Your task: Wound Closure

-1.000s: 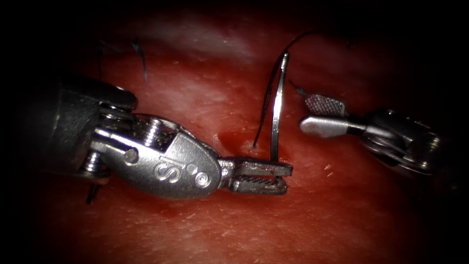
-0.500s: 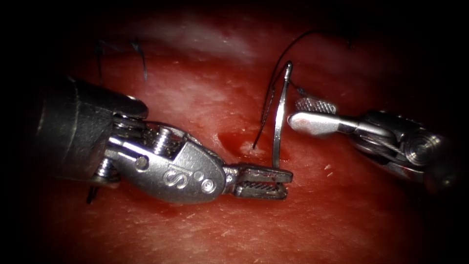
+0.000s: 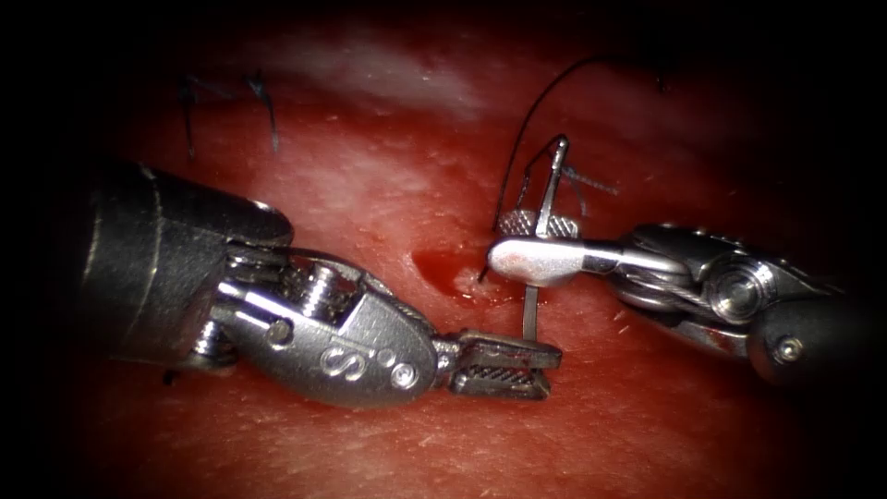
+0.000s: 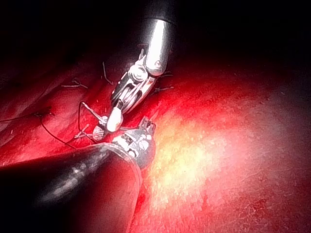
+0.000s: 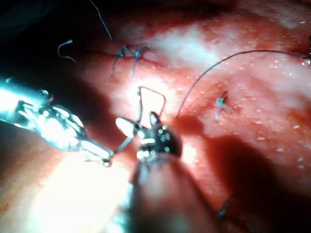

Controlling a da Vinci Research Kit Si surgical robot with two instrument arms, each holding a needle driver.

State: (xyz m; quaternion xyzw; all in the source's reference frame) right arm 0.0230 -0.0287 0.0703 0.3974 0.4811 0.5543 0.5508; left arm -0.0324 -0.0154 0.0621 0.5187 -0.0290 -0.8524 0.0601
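Endoscope view: the left tool (image 3: 517,356) clamps the lower end of the curved needle (image 3: 538,268), which stands upright above the tissue (image 3: 647,407), clear of it, just right of the cut (image 3: 443,270). The right tool (image 3: 522,242) has its jaws parted around the needle's upper shaft. The thread (image 3: 531,111) arcs from the needle's top end down to the tissue beside the red fluid (image 3: 434,266).

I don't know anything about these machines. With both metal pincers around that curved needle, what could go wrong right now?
Both may be gripping at once: the left end effector holds the needle near its lower end, while the right end effector sits across it higher up. Pulling apart could bend it or let it slip.

The thread loops close by the right end effector and could get pinched.

The needle stands just above the tissue and could scratch it.
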